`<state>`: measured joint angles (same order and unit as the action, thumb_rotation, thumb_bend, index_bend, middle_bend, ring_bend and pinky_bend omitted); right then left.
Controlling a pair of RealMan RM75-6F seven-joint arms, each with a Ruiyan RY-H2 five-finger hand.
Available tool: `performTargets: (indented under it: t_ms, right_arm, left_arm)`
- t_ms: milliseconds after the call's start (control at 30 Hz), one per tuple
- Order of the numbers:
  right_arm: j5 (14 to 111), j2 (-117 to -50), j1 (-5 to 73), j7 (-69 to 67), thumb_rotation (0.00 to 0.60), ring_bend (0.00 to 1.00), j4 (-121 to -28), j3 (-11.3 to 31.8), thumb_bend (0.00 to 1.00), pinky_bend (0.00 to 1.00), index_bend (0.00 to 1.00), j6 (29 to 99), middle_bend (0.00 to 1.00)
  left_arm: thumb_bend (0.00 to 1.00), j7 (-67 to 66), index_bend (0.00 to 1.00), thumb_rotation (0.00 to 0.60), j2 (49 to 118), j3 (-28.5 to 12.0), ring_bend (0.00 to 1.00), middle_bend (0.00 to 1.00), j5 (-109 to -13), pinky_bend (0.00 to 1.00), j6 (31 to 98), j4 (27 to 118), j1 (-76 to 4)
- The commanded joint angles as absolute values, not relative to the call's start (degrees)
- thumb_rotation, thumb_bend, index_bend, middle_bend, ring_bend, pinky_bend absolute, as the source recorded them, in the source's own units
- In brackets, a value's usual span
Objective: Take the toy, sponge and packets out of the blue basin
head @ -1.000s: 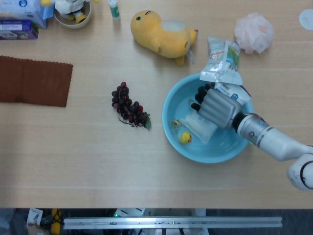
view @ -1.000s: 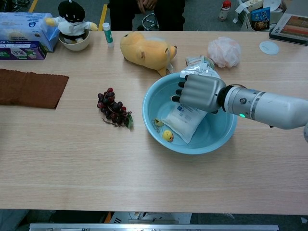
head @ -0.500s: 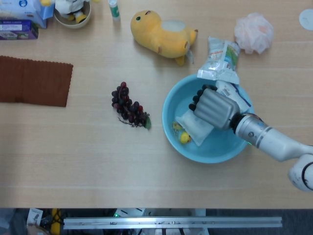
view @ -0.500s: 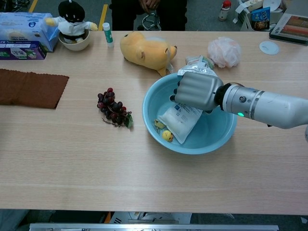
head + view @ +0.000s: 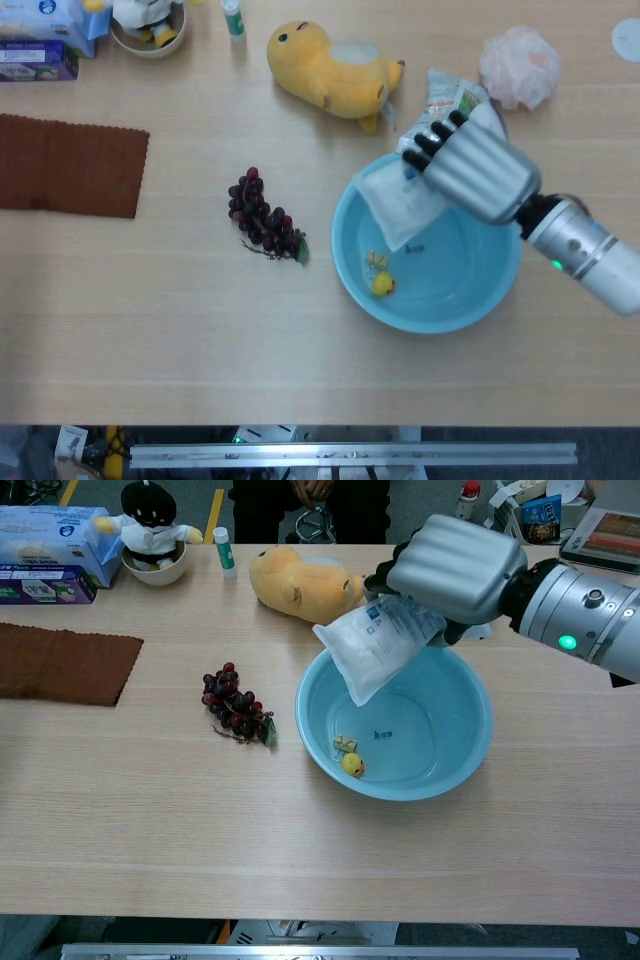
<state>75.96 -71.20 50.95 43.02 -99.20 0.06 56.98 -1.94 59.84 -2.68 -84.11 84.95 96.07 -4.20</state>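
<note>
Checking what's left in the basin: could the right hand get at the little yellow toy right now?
Probably not yet. The right hand is holding a white packet above the blue basin. The yellow toy lies uncovered on the basin floor, so the way is free once the packet is released.

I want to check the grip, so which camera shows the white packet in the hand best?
The chest view: the white packet hangs clear below the right hand, above the blue basin, with its printed face visible. In the head view the hand covers much of the packet.

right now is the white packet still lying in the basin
No, the right hand holds the white packet up in the air above the basin, clear of its floor.
</note>
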Motion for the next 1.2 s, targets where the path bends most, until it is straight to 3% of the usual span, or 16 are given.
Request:
performTargets:
  t_ms: [33, 233, 600, 767, 867, 1000, 1200]
  right_arm:
    - [73.94, -69.75, 49.72, 41.28, 0.600, 0.43, -98.18, 2.05, 0.30, 0.52, 0.39, 58.48, 0.45]
    - [67.81, -70.08, 49.68, 39.14, 0.600, 0.43, -92.94, 5.75, 0.30, 0.52, 0.39, 57.61, 0.45]
    - [54.45, -78.21, 53.96, 42.84, 0.600, 0.36, -81.41, 9.55, 0.29, 0.50, 0.36, 51.76, 0.40]
    - [49.22, -81.13, 55.76, 46.32, 0.600, 0.23, -78.94, 9.15, 0.26, 0.40, 0.16, 49.86, 0.27]
    - [45.84, -81.52, 56.41, 48.45, 0.600, 0.10, -79.72, 8.76, 0.21, 0.29, 0.00, 49.64, 0.12]
    - [44.23, -80.21, 56.39, 49.42, 0.600, 0.05, -82.31, 7.96, 0.18, 0.25, 0.00, 50.42, 0.03]
    - [46.28, -76.21, 54.49, 47.37, 0.600, 0.04, -87.75, 6.99, 0.17, 0.25, 0.00, 53.22, 0.02]
  left_arm:
    - [0.33, -2.09, 0.25, 0.600, 59.77, -2.73, 0.22, 0.21, -84.17, 0.25, 84.94, 96.21, -4.29]
    - [0.33, -2.61, 0.25, 0.600, 59.81, -2.87, 0.22, 0.21, -84.26, 0.25, 84.58, 96.63, -4.71]
    - [0.33, -3.27, 0.25, 0.600, 59.30, -2.66, 0.22, 0.21, -84.19, 0.25, 84.94, 97.48, -4.40]
    - [0.33, -3.08, 0.25, 0.600, 59.10, -2.44, 0.22, 0.21, -84.11, 0.25, 85.10, 97.48, -4.09]
    - [0.33, -2.87, 0.25, 0.600, 58.98, -2.42, 0.22, 0.21, -84.01, 0.25, 85.31, 97.36, -3.89]
    - [0.33, -2.64, 0.25, 0.600, 58.87, -2.37, 0.22, 0.21, -83.94, 0.25, 85.28, 97.16, -3.80]
    - [0.33, -2.43, 0.25, 0.600, 58.95, -2.55, 0.22, 0.21, -84.23, 0.25, 85.11, 97.02, -4.13]
